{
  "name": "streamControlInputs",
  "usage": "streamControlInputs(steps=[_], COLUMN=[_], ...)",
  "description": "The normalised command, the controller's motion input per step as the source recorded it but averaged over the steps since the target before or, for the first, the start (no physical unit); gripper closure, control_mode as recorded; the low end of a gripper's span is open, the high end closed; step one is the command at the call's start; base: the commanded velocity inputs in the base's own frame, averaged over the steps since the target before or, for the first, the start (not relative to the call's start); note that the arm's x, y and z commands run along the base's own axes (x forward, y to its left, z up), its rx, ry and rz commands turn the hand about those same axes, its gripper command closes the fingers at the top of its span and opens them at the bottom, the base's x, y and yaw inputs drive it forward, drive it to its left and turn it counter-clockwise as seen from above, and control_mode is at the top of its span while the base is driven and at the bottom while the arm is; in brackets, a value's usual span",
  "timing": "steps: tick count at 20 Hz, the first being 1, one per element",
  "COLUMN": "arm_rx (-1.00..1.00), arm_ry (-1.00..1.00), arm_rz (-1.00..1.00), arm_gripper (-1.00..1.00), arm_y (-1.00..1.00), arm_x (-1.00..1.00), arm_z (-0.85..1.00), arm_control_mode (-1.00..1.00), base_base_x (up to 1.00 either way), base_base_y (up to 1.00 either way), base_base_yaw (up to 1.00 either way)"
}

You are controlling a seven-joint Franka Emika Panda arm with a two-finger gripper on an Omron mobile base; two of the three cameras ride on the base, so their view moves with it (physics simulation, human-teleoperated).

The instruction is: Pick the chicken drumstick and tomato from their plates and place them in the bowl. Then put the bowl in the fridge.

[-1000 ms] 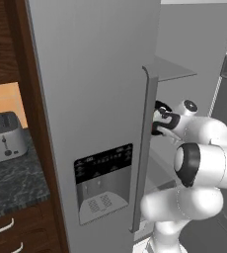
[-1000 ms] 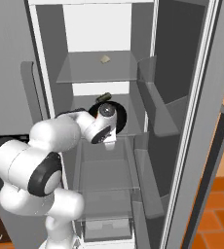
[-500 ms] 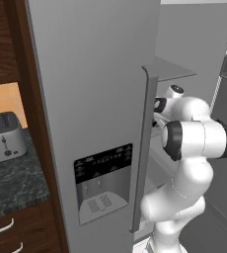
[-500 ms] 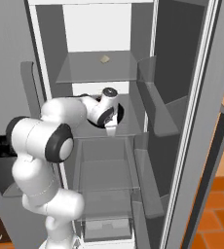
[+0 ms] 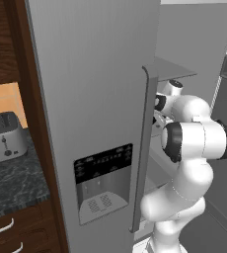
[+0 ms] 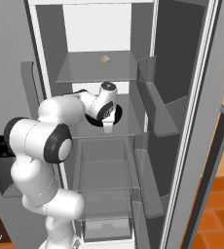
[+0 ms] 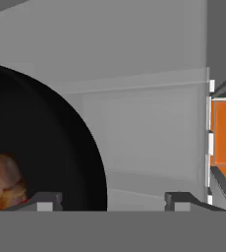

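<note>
The fridge (image 6: 99,73) stands open, and the black bowl (image 6: 117,115) rests on its middle glass shelf. My gripper (image 6: 107,127) hangs over the bowl's near rim. In the hand view the bowl (image 7: 51,142) lies at the left, with the brown chicken drumstick (image 7: 3,181) inside and a red sliver of the tomato (image 7: 19,201) under it. My gripper (image 7: 110,202) is open: its fingertips (image 7: 46,201) stand wide apart with the rim between them, touching nothing. From the left base view the closed fridge door (image 5: 86,99) hides the hand. The plates are out of view.
A small pale item (image 6: 104,59) lies on the upper shelf. Door bins (image 6: 153,92) line the open right door, and a clear drawer (image 6: 104,165) sits below the bowl's shelf. A toaster (image 5: 4,136) stands on the dark counter (image 5: 12,183) left of the fridge.
The jaws were shut on the bowl's rim and have opened, letting it go on the shelf. The arm's elbow has swung up and to the left.
</note>
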Motion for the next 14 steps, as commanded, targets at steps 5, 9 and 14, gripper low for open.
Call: streamControlInputs(steps=[5,9,14], arm_rx=[0.09,0.05,0.00], arm_ry=[-0.10,-0.33,-0.52], arm_rz=[-0.19,-0.20,-0.16], arm_gripper=[-1.00,-1.00,-1.00], arm_y=[-0.27,-0.38,-0.10], arm_x=[-1.00,-1.00,-1.00], arm_z=[0.63,0.83,1.00], arm_control_mode=[-1.00,-1.00,-1.00], base_base_x=[0.00,0.00,0.00], base_base_y=[0.00,0.00,0.00], base_base_yaw=[0.00,0.00,0.00])
